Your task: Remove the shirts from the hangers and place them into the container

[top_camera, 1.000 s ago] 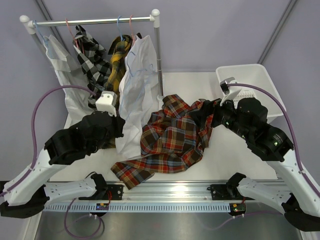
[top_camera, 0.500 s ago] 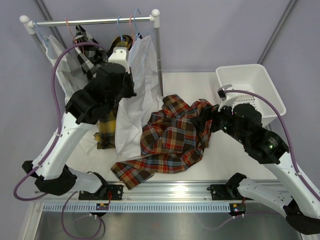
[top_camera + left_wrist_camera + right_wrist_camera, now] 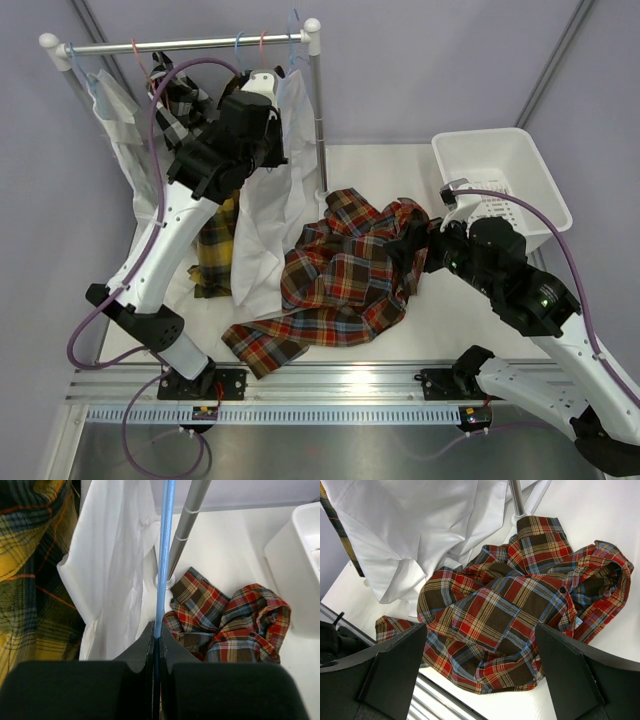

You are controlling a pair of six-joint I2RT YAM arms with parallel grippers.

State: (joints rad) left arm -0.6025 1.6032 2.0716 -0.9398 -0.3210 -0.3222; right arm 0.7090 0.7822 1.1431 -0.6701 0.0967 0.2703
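Left claw (image 3: 156,641) clenched on blue hanger (image 3: 164,555) beside white shirt (image 3: 115,555); right claw (image 3: 482,666) released over plaid shirt (image 3: 510,605). Next, probably: release hanger on rail (image 3: 200,43).

The white table (image 3: 440,320) carries 1 loose garment: a red-orange-blue plaid shirt (image 3: 340,275), crumpled and spread flat across its middle. At the far right corner stands the white container (image 3: 478,136), apart from the shirt. The rack post (image 3: 320,130) stands on the table just behind the shirt. The lower end of a hanging white shirt (image 3: 255,250) rests on the surface, touching the plaid shirt's left edge.
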